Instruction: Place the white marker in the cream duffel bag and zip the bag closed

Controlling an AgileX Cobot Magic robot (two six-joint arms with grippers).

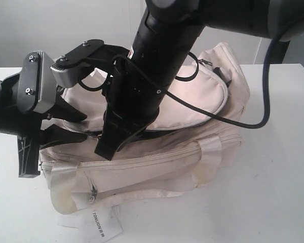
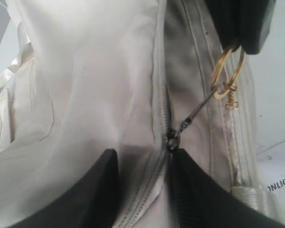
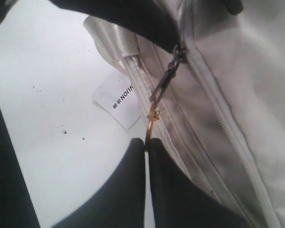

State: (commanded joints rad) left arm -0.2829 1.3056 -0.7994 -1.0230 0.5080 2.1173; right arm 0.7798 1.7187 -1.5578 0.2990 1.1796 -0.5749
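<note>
Cream bag lies on its side on the white table, with a printed paper tag at its near edge. Marker: not visible in any view; its position cannot be confirmed.

Left gripper is at the bag's left end in the exterior view. Its fingers stand part-way apart, with a fold of bag fabric and the zip track running between them. The pads are not yet pinching that fabric. The zip slider sits just off the fingertips, touching neither visibly. On the finger side of the slider the teeth appear meshed. Beyond it a dark slit shows where the track is parted.

Right gripper reaches across the middle of the bag to the same end. Its fingers are pressed together, clamped on a gold ring. Only the upper arc of the ring shows above the tips. A thin dark pull link runs taut from the ring to the slider. The tag lies on the table just beside the right fingers and is not touched.
</note>
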